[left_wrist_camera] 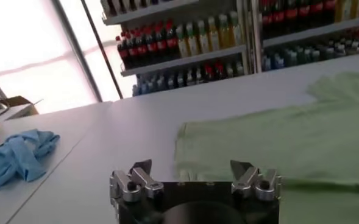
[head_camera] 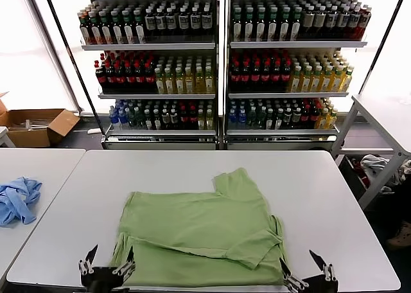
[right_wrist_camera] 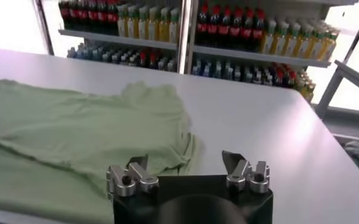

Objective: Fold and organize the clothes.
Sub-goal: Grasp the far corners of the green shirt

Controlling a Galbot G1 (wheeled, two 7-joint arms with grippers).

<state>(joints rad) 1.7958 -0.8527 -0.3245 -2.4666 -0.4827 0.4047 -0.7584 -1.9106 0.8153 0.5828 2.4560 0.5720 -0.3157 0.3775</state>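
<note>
The clothes are one light green T-shirt (head_camera: 205, 232) lying on the white table (head_camera: 334, 196), its plain face up. Its near part is folded over and one sleeve points toward the shelves. My left gripper (head_camera: 110, 259) stands open at the shirt's near left corner, just off the table's front edge, with nothing between its fingers. My right gripper (head_camera: 300, 267) stands open at the near right corner, also empty. In the left wrist view the left gripper (left_wrist_camera: 191, 167) faces the shirt's hem (left_wrist_camera: 277, 134). In the right wrist view the right gripper (right_wrist_camera: 184, 159) sits just before the shirt's bunched edge (right_wrist_camera: 75, 122).
A crumpled light blue garment (head_camera: 18, 200) lies on a separate table to the left, across a narrow gap. Shelves of bottles (head_camera: 218, 68) stand behind the table. A cardboard box (head_camera: 35, 126) sits far left, and another table (head_camera: 385, 113) stands at the right.
</note>
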